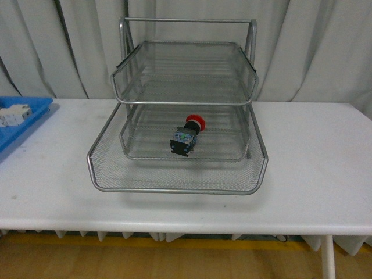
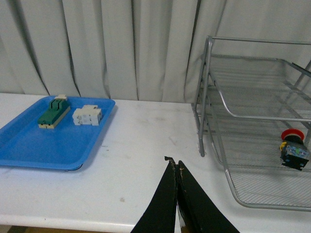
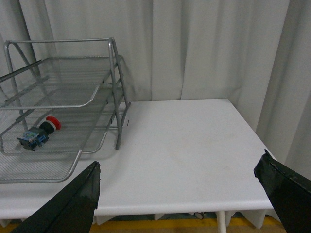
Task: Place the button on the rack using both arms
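— Nearest the robot, the left claw (image 2: pixel 175 163) is pinched together on nothing and the right claw (image 3: pixel 180 162) gapes wide; neither touches anything.
— And the button (image 1: pixel 187 135)?
— On its side in the middle tier of the rack (image 1: pixel 174 189). A stray arm could bump the rack and roll it.
— Surface, room?
— White table (image 1: pixel 314 174), blue tray (image 2: pixel 48 150) at the left, pale curtain (image 1: pixel 302 46) behind.

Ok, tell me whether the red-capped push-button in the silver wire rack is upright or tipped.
Tipped: the red-capped push-button lies on its side on the silver mesh rack, cap pointing sideways, not up.
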Robot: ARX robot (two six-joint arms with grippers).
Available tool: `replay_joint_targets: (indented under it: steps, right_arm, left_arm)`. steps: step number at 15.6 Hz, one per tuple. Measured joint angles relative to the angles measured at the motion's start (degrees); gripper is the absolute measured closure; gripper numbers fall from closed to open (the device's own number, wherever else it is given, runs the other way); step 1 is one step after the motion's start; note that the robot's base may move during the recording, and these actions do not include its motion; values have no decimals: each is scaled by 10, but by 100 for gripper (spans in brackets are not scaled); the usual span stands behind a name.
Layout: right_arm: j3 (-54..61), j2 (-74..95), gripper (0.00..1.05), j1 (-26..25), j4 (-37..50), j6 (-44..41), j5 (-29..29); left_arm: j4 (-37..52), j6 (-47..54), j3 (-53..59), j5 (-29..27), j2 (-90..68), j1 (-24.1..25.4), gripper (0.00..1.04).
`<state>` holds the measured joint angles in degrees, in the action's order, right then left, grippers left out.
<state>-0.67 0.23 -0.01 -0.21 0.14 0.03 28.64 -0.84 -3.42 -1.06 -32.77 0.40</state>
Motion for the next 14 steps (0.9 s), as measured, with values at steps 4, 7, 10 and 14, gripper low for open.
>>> replay_joint_targets:
  steps: [4,7,10,14]
  right_arm:
    - [0,0,6,0,0,0,0]
    - [0,0,6,0,0,0,0]
    - [0,0,6,0,0,0,0]
    - [0,0,6,0,0,0,0]
  left_arm:
    - [-33,1,29,11,64,-5,103]
    - [-78,0,29,11,123,-5,103]
    - [-125,0,29,11,166,-5,103]
    - [-172,0,29,11,215,-5,103]
